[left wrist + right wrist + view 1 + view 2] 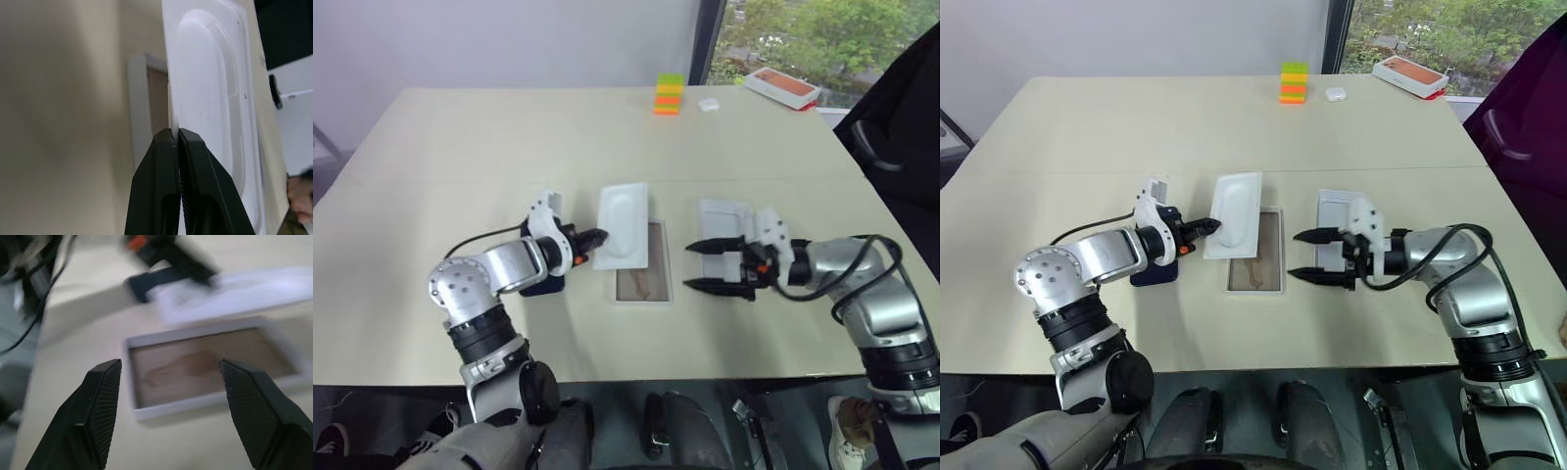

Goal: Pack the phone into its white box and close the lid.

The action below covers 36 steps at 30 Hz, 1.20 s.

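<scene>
Mid-table, on the matte beige top: white box, a shallow cardboard tray with thin white walls and a tan-brown floor, lying flat and open. Tilted over its far-left part, a white insert, smooth moulded sheet with a rounded oval recess, pinched by its edge in the left gripper, black ribbed fingers clamped tight on it. Left forearm reaching in low from the left, pointing right and slightly down. Dark navy phone, a glossy slab, flat on the table right under that left wrist, mostly hidden. Right gripper spread wide, nothing in it, pointing left toward the tray, hovering just right of it. Lid, plain white rectangle, flat on the table behind and under the right hand. Far edge: stack of orange, yellow and green blocks, small white pebble-shaped thing, orange-topped box.
</scene>
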Available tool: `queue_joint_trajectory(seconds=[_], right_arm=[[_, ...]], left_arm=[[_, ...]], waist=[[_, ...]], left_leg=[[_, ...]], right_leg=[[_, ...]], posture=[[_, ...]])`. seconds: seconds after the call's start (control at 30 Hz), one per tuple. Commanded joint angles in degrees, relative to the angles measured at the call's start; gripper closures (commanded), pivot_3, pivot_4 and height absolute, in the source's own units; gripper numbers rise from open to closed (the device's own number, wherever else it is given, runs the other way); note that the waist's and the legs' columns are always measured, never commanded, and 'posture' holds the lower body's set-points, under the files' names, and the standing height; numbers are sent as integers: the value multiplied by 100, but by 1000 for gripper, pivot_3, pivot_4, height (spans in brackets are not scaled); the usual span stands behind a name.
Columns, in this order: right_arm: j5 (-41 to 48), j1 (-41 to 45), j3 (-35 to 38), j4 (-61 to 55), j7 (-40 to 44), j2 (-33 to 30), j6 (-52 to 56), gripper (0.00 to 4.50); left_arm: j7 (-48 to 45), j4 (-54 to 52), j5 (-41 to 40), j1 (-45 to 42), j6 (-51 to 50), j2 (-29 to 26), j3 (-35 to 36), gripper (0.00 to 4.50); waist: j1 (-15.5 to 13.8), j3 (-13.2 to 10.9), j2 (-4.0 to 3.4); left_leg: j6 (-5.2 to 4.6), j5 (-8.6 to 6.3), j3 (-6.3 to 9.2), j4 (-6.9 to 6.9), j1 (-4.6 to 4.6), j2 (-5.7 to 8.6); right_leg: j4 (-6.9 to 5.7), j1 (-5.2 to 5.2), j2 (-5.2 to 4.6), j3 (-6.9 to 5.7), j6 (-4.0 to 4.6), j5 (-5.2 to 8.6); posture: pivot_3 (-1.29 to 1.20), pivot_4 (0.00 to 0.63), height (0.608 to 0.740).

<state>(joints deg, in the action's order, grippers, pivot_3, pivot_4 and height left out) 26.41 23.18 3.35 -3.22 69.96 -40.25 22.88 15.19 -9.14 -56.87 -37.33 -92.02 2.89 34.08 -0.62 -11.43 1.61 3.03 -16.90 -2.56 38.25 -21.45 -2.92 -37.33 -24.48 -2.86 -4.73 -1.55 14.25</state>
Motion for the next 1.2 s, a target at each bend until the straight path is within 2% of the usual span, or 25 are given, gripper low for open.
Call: queue_joint_trajectory(seconds=[0.03,0.4,0.57,0.67,0.77,0.97,1.1,1.2], right_arm=[[-15,-34,61,12,-54,62,-332,1175],[-157,-72,-68,114,-175,117,-630,1175],[-245,-10,-177,206,-225,177,-746,1175],[-317,41,-257,289,-228,201,-833,1135],[-316,87,-287,330,-234,242,-838,1135],[-397,142,-325,473,-229,291,-931,1135],[-465,235,-392,513,-291,380,-987,1135],[-466,297,-417,512,-319,410,-963,1135]], left_arm=[[47,-107,-237,107,-48,37,-320,4500],[234,-379,24,353,-48,123,-676,4500],[227,-471,-116,492,-48,183,-852,4500],[221,-496,-36,390,-48,183,-764,3532],[194,-554,24,227,-48,119,-700,2178],[139,-621,-88,4,-48,-3,-696,2178],[-158,-561,-259,-312,-48,-320,-722,2178],[-245,-551,-447,-121,-48,-568,-991,2178]], waist=[[-2,0,0],[-13,0,0],[-6,0,-1],[-7,0,-1],[-3,0,-1],[-9,0,-1],[-9,0,-1],[1,1,-2]], left_leg=[[1,0,4,-3,1,-2],[9,5,-1,-8,-3,0],[16,9,-1,-9,-2,0],[17,10,-1,-9,-1,-1],[15,9,1,-8,0,-1],[17,10,1,-8,-1,-1],[41,24,1,-7,-3,-1],[43,25,-1,-9,0,-1]], right_leg=[[0,0,4,-2,0,0],[8,-3,1,-1,-1,0],[8,-3,1,0,-1,0],[8,-2,2,0,-1,0],[6,-2,4,0,0,0],[5,-2,4,0,0,0],[8,-2,4,-1,0,0],[7,-2,4,0,0,0]], posture=[[0,150,740],[0,150,740],[0,150,740],[0,150,740],[0,150,740],[0,150,740],[0,150,740],[0,150,740]])
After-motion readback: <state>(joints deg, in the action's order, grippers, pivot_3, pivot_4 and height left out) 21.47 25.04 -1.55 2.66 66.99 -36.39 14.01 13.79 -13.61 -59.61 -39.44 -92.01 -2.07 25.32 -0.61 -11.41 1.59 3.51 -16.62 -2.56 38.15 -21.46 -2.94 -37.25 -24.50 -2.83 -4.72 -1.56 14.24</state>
